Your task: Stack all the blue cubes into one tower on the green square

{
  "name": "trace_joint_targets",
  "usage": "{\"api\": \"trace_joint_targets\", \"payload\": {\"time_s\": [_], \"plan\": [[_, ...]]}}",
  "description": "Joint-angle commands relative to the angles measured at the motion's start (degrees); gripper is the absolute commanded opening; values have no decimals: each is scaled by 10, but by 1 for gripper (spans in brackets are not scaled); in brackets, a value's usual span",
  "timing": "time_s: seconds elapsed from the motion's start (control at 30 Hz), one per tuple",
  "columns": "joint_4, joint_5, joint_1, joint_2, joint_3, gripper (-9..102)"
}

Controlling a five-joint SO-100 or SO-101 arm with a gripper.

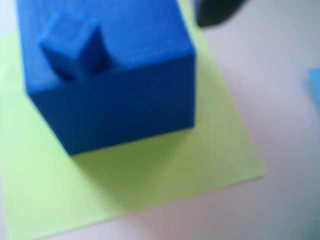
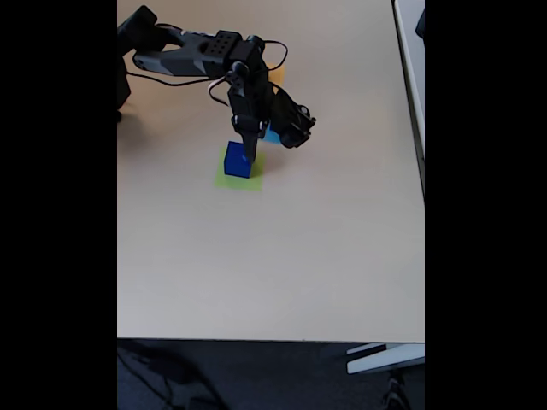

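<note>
A large blue cube stands on the green square in the wrist view. A small blue cube sits tilted on its top, near one corner, with nothing holding it. In the fixed view the blue cube rests on the green square, and my gripper points straight down just to the cube's right, close beside its top edge. Its fingers look like one narrow dark point, so their spacing is unclear. A dark blurred shape at the top of the wrist view seems part of the gripper.
A flat light-blue square lies just behind the gripper, and its edge shows in the wrist view. An orange flat square peeks out behind the arm. The pale table ends at the front and right.
</note>
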Motion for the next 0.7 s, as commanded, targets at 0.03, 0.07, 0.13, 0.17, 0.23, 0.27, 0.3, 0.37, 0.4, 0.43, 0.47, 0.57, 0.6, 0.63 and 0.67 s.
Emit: {"api": "trace_joint_targets", "payload": {"time_s": [0.03,0.07,0.13,0.17,0.23,0.27,0.3,0.37,0.4,0.43,0.47,0.57,0.6,0.63,0.67], "plan": [[0,-6,12,55,7,25],[0,-6,13,56,9,25],[1,-6,15,57,19,25],[0,-4,16,60,26,25],[0,-4,16,61,28,24],[0,-4,16,62,30,24],[1,-4,17,63,37,24],[1,-2,17,67,46,24],[1,-2,17,67,47,24],[1,-2,17,67,47,23],[1,-2,17,67,47,23],[1,-1,17,67,48,23],[1,-1,17,67,48,23],[0,-1,18,67,48,23],[0,-1,18,67,48,23]]}}
